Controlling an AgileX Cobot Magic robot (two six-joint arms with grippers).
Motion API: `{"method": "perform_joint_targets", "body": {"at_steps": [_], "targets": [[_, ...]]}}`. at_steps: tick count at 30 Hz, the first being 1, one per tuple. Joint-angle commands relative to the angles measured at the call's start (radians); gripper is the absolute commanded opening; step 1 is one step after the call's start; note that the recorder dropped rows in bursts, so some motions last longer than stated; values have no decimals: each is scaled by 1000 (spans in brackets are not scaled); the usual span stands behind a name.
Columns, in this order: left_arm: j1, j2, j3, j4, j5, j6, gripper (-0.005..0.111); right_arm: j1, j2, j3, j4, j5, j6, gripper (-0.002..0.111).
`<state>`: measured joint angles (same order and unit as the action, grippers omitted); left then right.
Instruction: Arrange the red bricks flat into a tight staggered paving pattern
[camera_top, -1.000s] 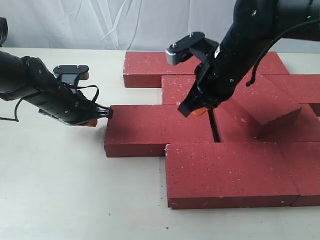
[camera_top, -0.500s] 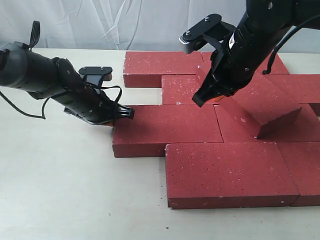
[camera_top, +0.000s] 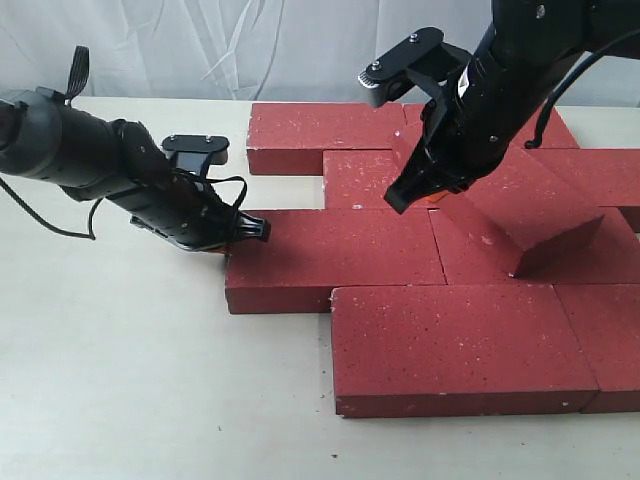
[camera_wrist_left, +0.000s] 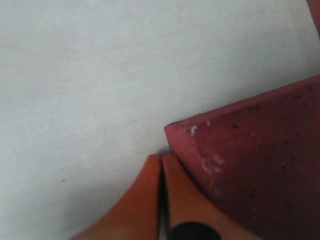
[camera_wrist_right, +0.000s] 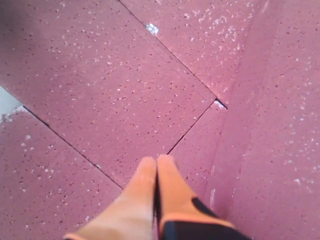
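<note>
On the table (camera_top: 110, 380), the red bricks (camera_top: 450, 345) form a patch of offset rows toward the right side, most of them flat and edge to edge. The left brick of the middle row (camera_top: 335, 258) butts its neighbour and the seam looks closed. Its near long edge touches the front brick. One tilted brick (camera_top: 535, 205) lies propped across the right part of the patch with one edge raised, not flat. Bare table shows in a notch between the back row and that left brick.

Your left claw (camera_top: 250, 230) is closed with the orange tips pressed together and nothing held. It sits low by the table, its tip against the far left corner of that left brick. Your right claw (camera_top: 412, 197) is closed too, and empty. Its tips hang over a seam between flat bricks, just beside the tilted one; they don't touch the surface.

Step in hand, my read: nudging the left brick in to tighten the middle row, and that looks about done. The main thing left is the tilted brick.

The next move probably calls for backing the left claw straight off without dragging the corner. After that, work the tilted brick with the right claw. It needs a free slot to lie flat, and none is obvious here, so expect to slide it to the patch edge. Closed tips can only push, so you'd have to open to lift. Push gently or the closed seams may spread.
</note>
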<state>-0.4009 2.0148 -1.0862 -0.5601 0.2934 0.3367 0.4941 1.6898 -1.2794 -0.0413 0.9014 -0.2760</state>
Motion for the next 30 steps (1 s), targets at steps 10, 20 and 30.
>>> {"method": "perform_joint_targets", "body": {"at_steps": [10,20,30], "targets": [[96,-109,-1,143,81,-24,0,-4,52,-1,117,-87,-4,-1],[142,-197,1,208,169,-20,0,-4,235,-3,107,-312,-15,-1],[142,-213,1,176,223,-20,0,-4,298,-3,69,-364,-21,-1]]}}
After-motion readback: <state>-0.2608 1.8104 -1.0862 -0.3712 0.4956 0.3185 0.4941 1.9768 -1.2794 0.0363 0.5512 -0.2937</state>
